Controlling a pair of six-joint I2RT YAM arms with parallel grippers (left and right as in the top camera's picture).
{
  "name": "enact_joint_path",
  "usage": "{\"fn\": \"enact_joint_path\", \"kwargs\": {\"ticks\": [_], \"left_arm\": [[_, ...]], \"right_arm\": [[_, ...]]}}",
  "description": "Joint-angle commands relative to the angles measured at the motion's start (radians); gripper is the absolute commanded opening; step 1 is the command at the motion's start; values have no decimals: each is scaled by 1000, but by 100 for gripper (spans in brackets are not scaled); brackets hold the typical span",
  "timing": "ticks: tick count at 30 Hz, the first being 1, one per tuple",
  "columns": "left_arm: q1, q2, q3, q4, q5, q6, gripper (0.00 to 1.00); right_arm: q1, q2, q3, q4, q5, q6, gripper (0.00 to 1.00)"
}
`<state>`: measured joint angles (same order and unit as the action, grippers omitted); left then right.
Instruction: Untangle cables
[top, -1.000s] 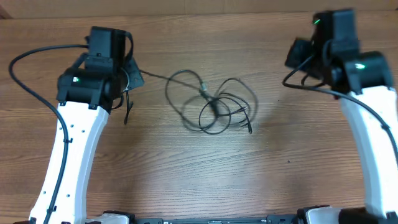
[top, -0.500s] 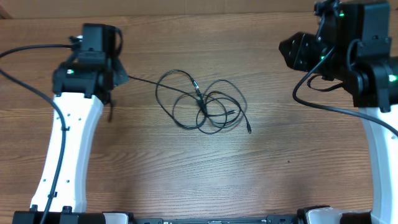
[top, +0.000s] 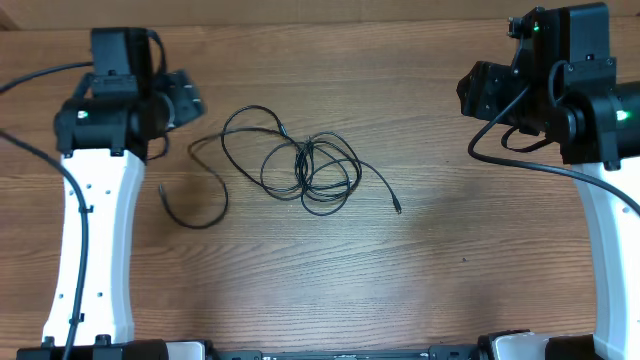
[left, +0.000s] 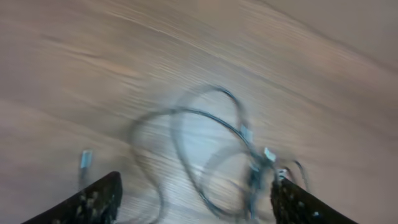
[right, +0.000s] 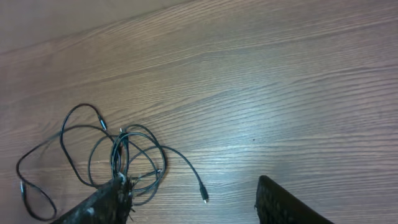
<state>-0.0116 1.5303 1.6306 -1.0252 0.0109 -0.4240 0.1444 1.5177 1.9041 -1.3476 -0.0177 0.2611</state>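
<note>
The wooden table (top: 330, 300) supports the whole workpiece, and nothing is lifted off it. The left arm (top: 95, 240) and right arm (top: 610, 250) stand at opposite sides, each well apart from the centre. This leaves the overhead view of the tangle unblocked and gives either arm a free approach. The left gripper (left: 198, 202) is spread wide with nothing between its fingers and hangs above the table near the left edge of the bundle. The right gripper (right: 193, 205) is likewise spread wide and empty, and faces the bundle from farther off. The cables (top: 308, 168) lie between the arms, slightly left of centre, as several overlapping loops crossing at one dense knot. One strand (top: 215, 205) extends to the left in a loose hook, apart from the knot. Judged from this layout, separation is partly begun and the central crossings are not yet undone. The left plug end (top: 162, 188) and the right plug end (top: 398, 208) both lie free on the wood and are the likely pick points.
</note>
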Motion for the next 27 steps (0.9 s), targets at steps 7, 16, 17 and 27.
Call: {"fn": "enact_joint_path", "kwargs": {"ticks": [7, 16, 17, 27], "left_arm": [[-183, 141, 25, -69, 233, 274, 79], [-224, 361, 25, -196, 145, 241, 68], [-223, 380, 25, -209, 127, 229, 68], [-222, 406, 25, -435, -51, 137, 62]], "right_arm": [[-3, -3, -3, -19, 17, -4, 72], [-2, 10, -47, -33, -103, -42, 78], [-2, 16, -54, -35, -127, -54, 78], [49, 148, -87, -26, -182, -54, 81]]}}
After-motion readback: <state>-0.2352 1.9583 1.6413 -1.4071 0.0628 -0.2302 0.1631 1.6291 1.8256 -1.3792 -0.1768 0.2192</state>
